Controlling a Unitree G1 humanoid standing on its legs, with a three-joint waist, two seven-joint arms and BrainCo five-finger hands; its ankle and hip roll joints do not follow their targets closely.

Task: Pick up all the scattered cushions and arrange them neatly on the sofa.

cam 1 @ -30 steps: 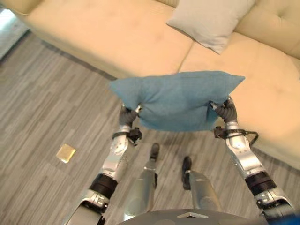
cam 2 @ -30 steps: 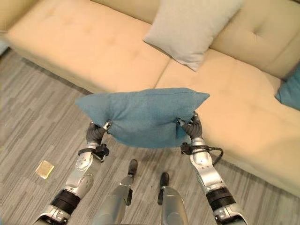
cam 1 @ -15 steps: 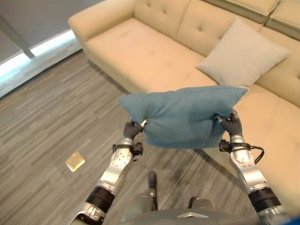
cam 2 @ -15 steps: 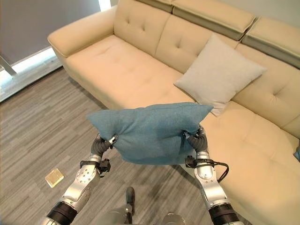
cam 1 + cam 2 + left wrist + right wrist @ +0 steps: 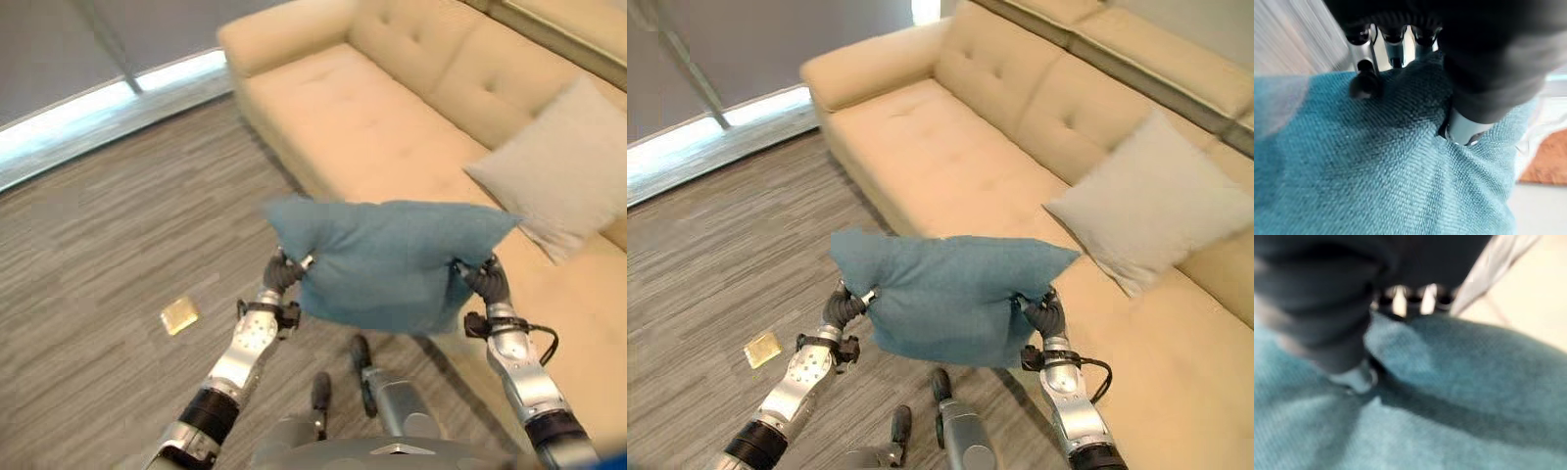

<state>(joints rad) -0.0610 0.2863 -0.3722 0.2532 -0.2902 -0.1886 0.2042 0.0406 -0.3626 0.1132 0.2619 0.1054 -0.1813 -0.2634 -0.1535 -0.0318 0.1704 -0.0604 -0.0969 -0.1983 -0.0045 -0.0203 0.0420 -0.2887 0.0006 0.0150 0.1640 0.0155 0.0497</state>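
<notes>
Since the earlier pictures your view has swung, so more of the sofa's arm end and the floor show now, and the blue cushion [image 5: 950,299] is still up in the air between both hands. Your left hand [image 5: 282,271] pinches one end of the blue cushion, and your right hand [image 5: 483,278] pinches the other end. In the left wrist view your fingers [image 5: 1365,73] and thumb are curled into the blue cloth. In the right wrist view the thumb presses into the cloth too. The cushion hangs over the floor, just in front of the cream sofa [image 5: 950,147], and does not touch it. A light grey cushion [image 5: 1146,201] leans against the sofa's back, off to your right. A small yellow square thing [image 5: 179,314] lies on the grey wood floor [image 5: 98,245], off to your left.
</notes>
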